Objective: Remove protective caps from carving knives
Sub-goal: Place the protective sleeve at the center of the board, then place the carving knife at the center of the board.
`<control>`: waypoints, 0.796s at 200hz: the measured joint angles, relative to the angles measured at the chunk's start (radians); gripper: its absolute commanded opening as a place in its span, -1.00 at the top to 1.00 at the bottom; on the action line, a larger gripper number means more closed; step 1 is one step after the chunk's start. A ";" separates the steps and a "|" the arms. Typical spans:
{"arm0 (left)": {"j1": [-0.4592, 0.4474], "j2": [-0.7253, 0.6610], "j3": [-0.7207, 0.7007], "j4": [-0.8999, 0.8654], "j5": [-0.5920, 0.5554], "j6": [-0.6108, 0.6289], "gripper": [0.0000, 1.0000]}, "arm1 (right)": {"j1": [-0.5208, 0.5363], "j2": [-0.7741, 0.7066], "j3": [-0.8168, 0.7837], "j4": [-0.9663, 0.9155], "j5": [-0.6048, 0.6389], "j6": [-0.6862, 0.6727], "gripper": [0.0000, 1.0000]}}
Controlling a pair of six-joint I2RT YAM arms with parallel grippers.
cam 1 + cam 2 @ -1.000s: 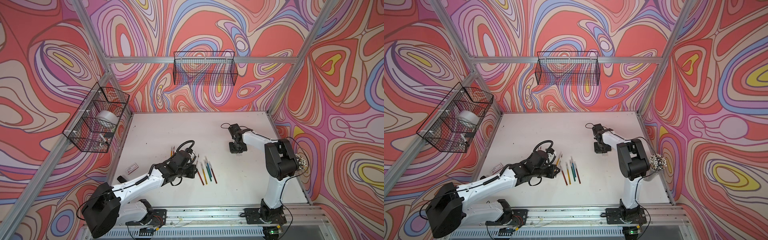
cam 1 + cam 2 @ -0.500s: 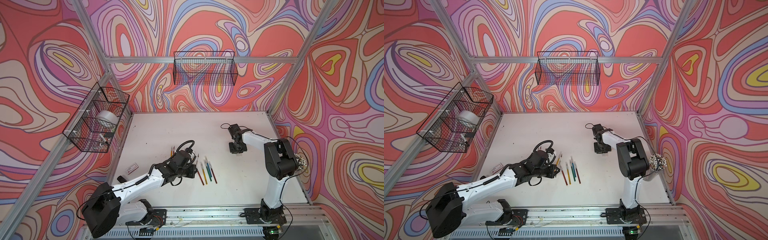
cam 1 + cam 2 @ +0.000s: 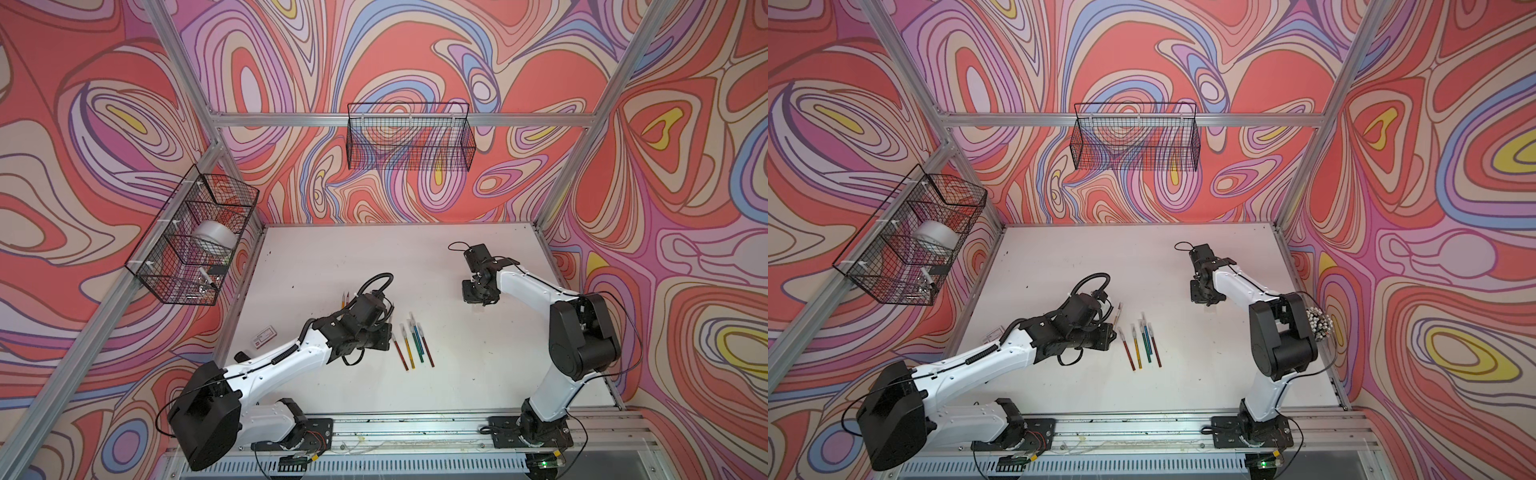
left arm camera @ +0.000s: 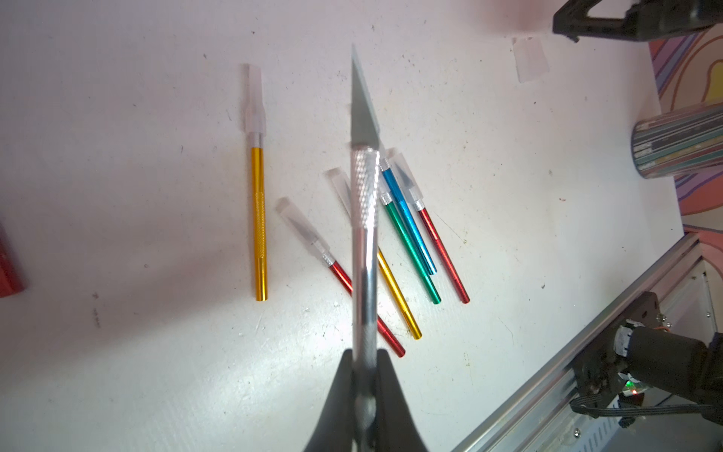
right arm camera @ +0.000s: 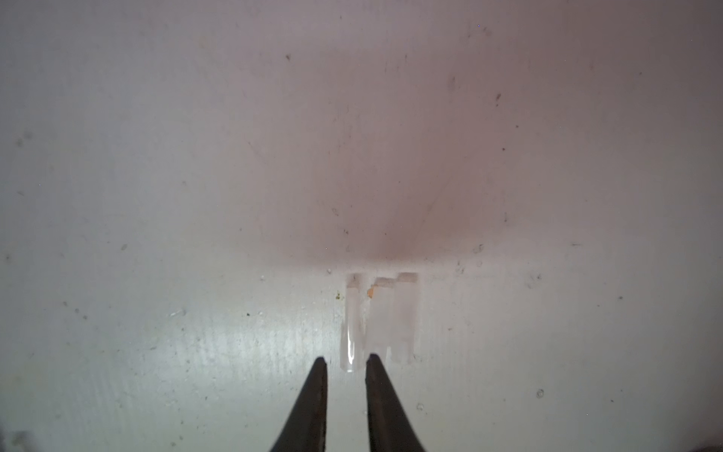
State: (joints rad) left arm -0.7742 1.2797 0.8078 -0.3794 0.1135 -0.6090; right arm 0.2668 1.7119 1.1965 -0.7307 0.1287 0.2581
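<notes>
Protective caps (image 5: 379, 317): three lay side by side on the table (image 5: 156, 195), far right. Right gripper (image 5: 347, 358) fingers stood slightly apart, with one outer cap's end at the gap, ungripped. Left gripper (image 4: 364, 358) was clamped on the bare-bladed silver knife (image 4: 364, 235) above the capped carving knives (image 4: 410, 250).

2 top views high, overlapping; wrist views close, downward.

No legible text or labels

Robot lab cell w/ alu frame (image 3: 291, 120)
</notes>
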 measured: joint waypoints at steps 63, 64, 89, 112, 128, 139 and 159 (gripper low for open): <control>0.048 0.065 0.060 -0.089 -0.037 0.034 1.00 | -0.002 -0.254 -0.173 0.109 -0.161 0.038 0.05; 0.049 0.066 0.061 -0.090 -0.037 0.034 1.00 | -0.002 -0.258 -0.175 0.111 -0.164 0.039 0.04; 0.070 0.081 0.076 -0.104 -0.041 0.043 1.00 | -0.004 -0.341 -0.217 0.151 -0.254 0.047 -0.24; 0.091 0.103 0.083 -0.105 -0.045 0.060 1.00 | -0.004 -0.392 -0.240 0.193 -0.353 0.066 -0.56; 0.106 0.125 0.093 -0.113 -0.051 0.066 1.00 | -0.004 -0.423 -0.264 0.231 -0.439 0.073 -0.78; 0.116 0.142 0.100 -0.116 -0.058 0.069 1.00 | -0.004 -0.439 -0.282 0.257 -0.492 0.094 -0.96; 0.138 0.164 0.114 -0.133 -0.082 0.078 1.00 | -0.004 -0.460 -0.312 0.315 -0.582 0.117 -0.97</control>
State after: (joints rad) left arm -0.6357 1.4441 0.9222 -0.5125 0.0319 -0.5312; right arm 0.2630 1.2514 0.8841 -0.4160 -0.4530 0.3752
